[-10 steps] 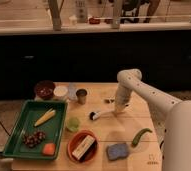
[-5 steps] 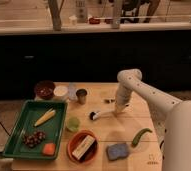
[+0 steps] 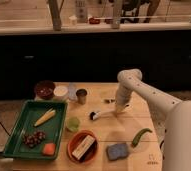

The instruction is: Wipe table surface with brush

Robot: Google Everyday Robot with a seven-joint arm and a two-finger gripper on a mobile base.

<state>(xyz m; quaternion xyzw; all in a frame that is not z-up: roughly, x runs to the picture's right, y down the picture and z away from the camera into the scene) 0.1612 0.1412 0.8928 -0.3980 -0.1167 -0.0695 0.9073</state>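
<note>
The table surface (image 3: 126, 127) is a light tan plank top with a small dark logo (image 3: 150, 161) at its near right corner. The brush (image 3: 103, 114) lies low across its middle, with the black round head (image 3: 94, 116) to the left and the slim white handle running right. My gripper (image 3: 120, 108) points down from the white arm at the right end of the handle and is shut on it. The head rests on or just above the wood.
A small utensil with a dark end (image 3: 109, 100) lies just behind the brush. A green pepper (image 3: 141, 136) and blue sponge (image 3: 118, 150) sit front right. A red bowl (image 3: 83, 147), green cup (image 3: 73, 123), green tray (image 3: 34, 127), metal cup (image 3: 81, 96) and two bowls (image 3: 53, 90) stand to the left.
</note>
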